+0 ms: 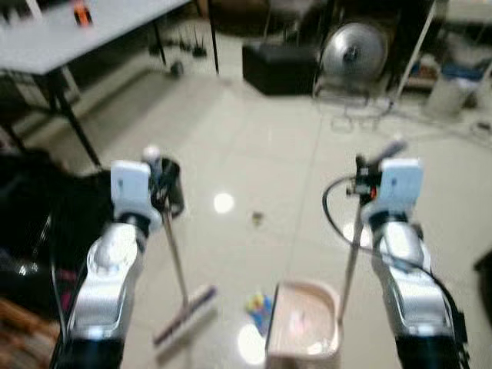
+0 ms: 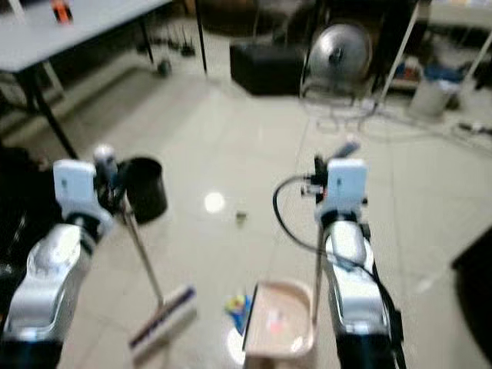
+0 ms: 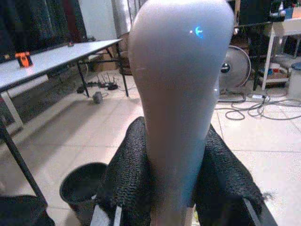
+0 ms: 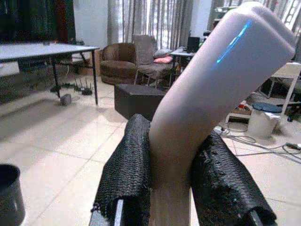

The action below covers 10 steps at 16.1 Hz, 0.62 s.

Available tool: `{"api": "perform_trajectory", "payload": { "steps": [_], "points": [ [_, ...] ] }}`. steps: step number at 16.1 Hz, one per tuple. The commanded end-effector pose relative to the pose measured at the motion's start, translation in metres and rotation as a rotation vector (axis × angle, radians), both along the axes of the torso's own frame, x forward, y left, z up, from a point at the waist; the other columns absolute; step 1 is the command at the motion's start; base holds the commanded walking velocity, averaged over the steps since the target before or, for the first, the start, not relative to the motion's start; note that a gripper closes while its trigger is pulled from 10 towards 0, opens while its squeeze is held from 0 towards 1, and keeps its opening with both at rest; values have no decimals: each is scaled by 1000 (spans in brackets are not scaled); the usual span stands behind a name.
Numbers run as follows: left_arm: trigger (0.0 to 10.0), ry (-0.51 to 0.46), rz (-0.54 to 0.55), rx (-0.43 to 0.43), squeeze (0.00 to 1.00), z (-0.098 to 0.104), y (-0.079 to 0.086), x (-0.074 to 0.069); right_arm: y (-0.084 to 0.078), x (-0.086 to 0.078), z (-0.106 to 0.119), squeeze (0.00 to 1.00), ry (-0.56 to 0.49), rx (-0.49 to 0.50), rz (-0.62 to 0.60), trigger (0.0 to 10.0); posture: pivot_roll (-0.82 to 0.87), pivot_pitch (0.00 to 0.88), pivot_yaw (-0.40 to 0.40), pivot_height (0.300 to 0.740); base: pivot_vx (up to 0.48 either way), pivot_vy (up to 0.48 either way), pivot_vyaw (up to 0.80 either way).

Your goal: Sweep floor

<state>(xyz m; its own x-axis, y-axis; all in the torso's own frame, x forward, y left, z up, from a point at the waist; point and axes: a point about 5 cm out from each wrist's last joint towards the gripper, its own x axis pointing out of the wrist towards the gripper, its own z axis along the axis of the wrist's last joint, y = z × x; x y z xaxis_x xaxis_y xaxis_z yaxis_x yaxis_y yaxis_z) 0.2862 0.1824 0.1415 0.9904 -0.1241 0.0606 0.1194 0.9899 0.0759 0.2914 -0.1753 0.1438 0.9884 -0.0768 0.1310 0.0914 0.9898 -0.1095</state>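
- The robot stood on a pale, glossy tiled floor [image 1: 277,146], looking down at its own two silver arms, each holding a long-handled cleaning tool upright.
- The left gripper [image 3: 176,188] was closed on the rounded pale top of the broom handle [image 3: 181,94], its two black textured fingers [image 3: 127,183] pressed against either side.
- The broom [image 1: 175,261] slanted down from that gripper to the floor, where its flat brush head [image 1: 184,314] rested on the tiles in front of the robot, to its left.
- The right gripper [image 4: 171,183] was clamped around the angled pale grip of the dustpan handle [image 4: 211,89], with a black finger on each side.
- The dustpan [image 1: 304,323] sat on the floor near the robot's feet, its thin pole rising to the right gripper.
- A small colourful bit of litter [image 1: 259,306] lay between the brush head and the dustpan, just beside the pan.
- A tiny dark scrap [image 1: 257,218] lay farther out on the tiles.
- A black bin [image 2: 146,188] stood on the floor close to the left gripper.
- Farther back were a grey table [image 1: 69,38] bearing a small orange object [image 1: 81,14], a black box [image 1: 280,65], a floor fan [image 1: 354,52] and loose cables [image 1: 369,115].
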Motion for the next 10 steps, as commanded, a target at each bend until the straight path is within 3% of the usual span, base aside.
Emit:
{"api": "perform_trajectory", "payload": {
  "steps": [1,7,10],
  "points": [
    [10000,-26,-30,-9,0,6,-8,2,-12,-2,6,0,-38,-56,-55,10000,2,3,40,740,255,0,0],
    [10000,-14,-13,-2,0,5,-10,7,-18,-1,6,0,-69,-77,-59,10000,23,50,52,740,0,0,0],
    [10000,-17,52,-4,0,3,-6,13,-25,2,3,0,-97,-87,-70,10000,54,133,81,740,0,0,0]
  ]
}}
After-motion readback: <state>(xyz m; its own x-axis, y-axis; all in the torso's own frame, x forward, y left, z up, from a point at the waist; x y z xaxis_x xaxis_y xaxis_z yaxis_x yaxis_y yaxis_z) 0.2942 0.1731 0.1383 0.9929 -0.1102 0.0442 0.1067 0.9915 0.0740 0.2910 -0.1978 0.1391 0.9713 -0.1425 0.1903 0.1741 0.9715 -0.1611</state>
